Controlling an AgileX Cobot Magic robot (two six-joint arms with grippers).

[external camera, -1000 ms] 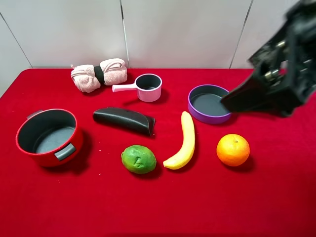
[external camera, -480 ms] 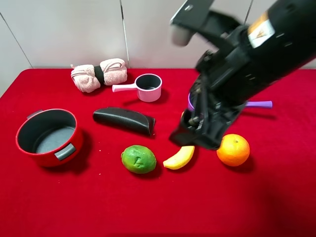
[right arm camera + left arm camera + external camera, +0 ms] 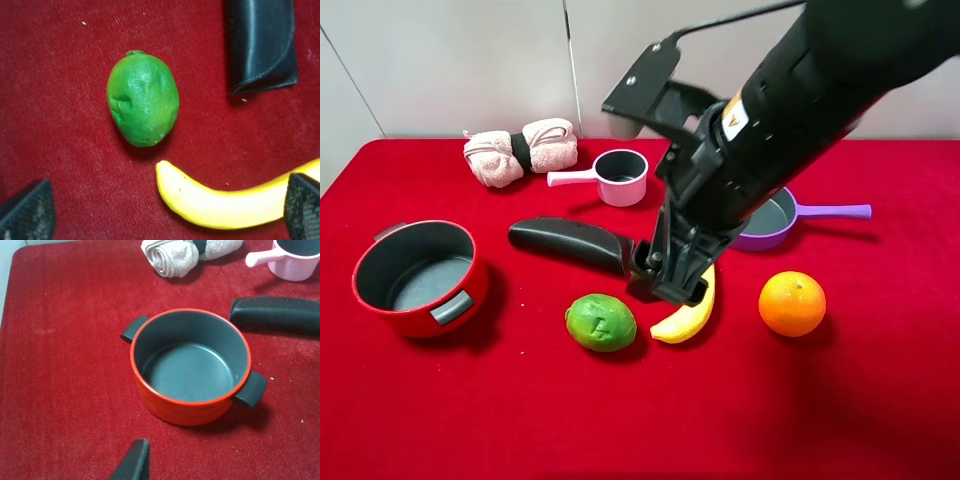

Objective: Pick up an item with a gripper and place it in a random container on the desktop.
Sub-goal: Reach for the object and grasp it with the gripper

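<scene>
The green lime [image 3: 601,322] lies on the red cloth desktop [image 3: 880,400], front centre. In the right wrist view the lime [image 3: 143,99] sits ahead of my right gripper [image 3: 165,210], whose black fingertips [image 3: 27,212] stand wide apart and empty. In the high view the right gripper [image 3: 670,285] hangs over the banana, just right of and behind the lime. The pink saucepan [image 3: 620,177] stands at the back centre, empty. Of my left gripper only one fingertip [image 3: 134,460] shows, near the red pot.
A yellow banana [image 3: 685,318] lies right of the lime and a black case [image 3: 570,243] behind it. An orange [image 3: 792,303] is at the right, a purple frying pan [image 3: 770,222] behind it, a red pot [image 3: 418,277] at the left, and a rolled towel [image 3: 520,150] at the back.
My right arm has swung in from the right edge, leftward and down, to hang over the banana beside the lime. The objects have not moved.
</scene>
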